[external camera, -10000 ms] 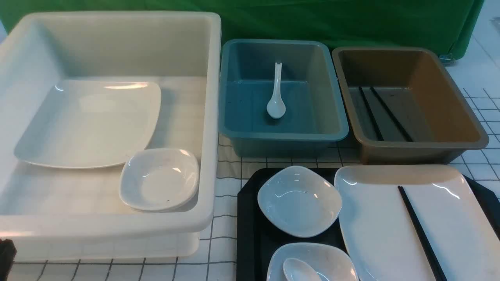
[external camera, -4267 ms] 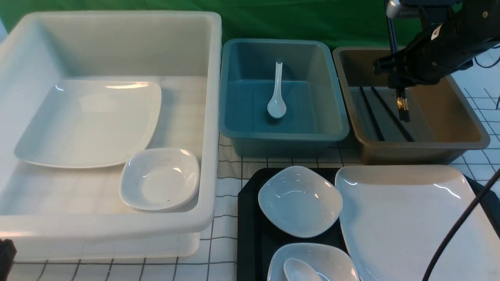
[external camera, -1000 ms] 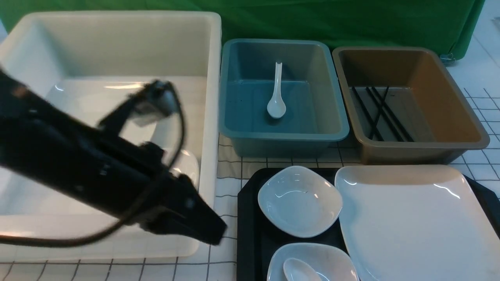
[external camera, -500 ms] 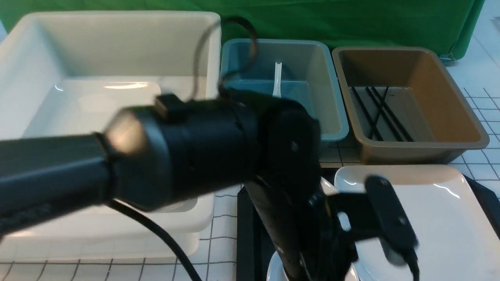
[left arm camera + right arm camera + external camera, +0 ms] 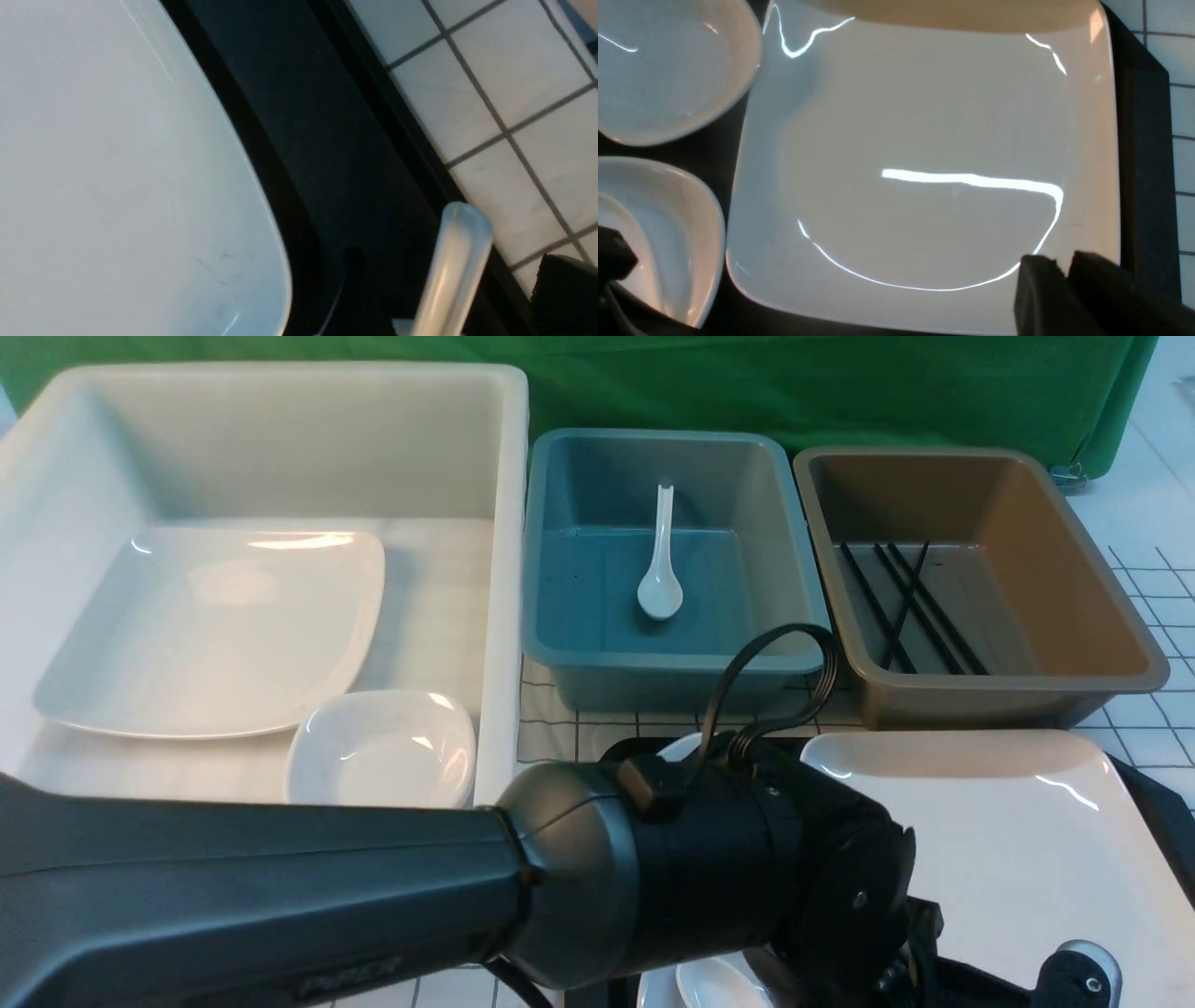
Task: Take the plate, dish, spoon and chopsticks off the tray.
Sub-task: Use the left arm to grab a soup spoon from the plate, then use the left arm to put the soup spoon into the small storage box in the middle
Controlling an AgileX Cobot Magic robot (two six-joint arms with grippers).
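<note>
My left tool (image 5: 563, 303) shows one dark finger just beside the tray's (image 5: 327, 140) rim, and is wide open but closing, holding nothing yet, while the spoon (image 5: 709, 985) lies in the near small dish (image 5: 686, 224) on that tray, bowl end pointing toward the teal bin (image 5: 677, 665).

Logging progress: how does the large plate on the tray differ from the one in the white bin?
The tray plate lies on the black tray, uncleared; the bin plate lies in the white bin. The left arm hides part of the tray plate; the bin plate is clear of it. Both are glossy white rounded squares.
</note>
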